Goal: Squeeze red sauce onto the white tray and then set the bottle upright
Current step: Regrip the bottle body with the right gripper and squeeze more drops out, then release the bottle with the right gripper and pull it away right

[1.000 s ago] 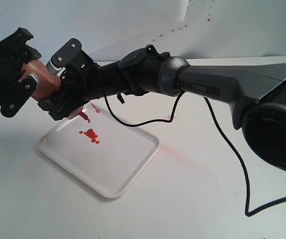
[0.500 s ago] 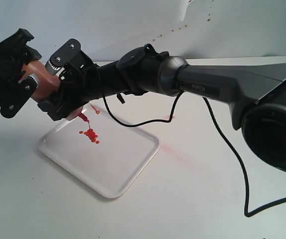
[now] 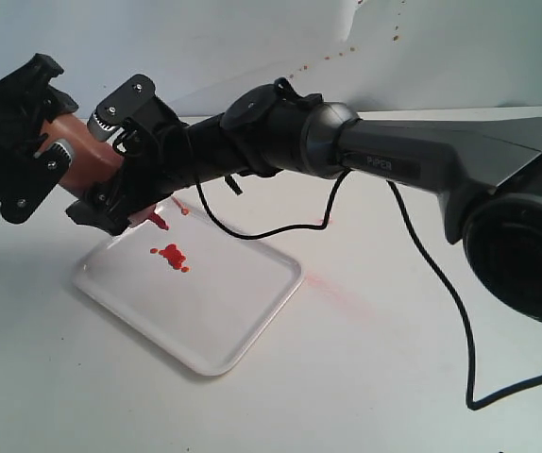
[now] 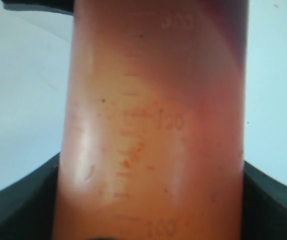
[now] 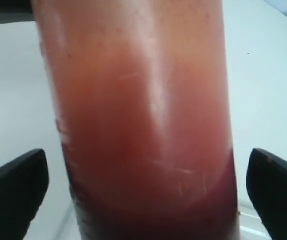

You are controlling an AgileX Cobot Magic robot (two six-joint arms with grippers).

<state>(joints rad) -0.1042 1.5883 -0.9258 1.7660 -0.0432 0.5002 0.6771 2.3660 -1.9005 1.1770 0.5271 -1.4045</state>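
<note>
Got the bottle (image 3: 80,159) tipped downward, clamped between the left gripper's (image 3: 61,132) fingers. Seeing the right gripper's (image 3: 109,159) fingers spread either side, not touching. Spotting red sauce (image 3: 172,255) on the white tray (image 3: 243,311) below them.

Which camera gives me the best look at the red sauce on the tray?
The exterior view: the red sauce lies as small blobs on the tray, unobstructed. Both wrist views are filled by the bottle; they show only sauce inside it, none on the tray.
</note>
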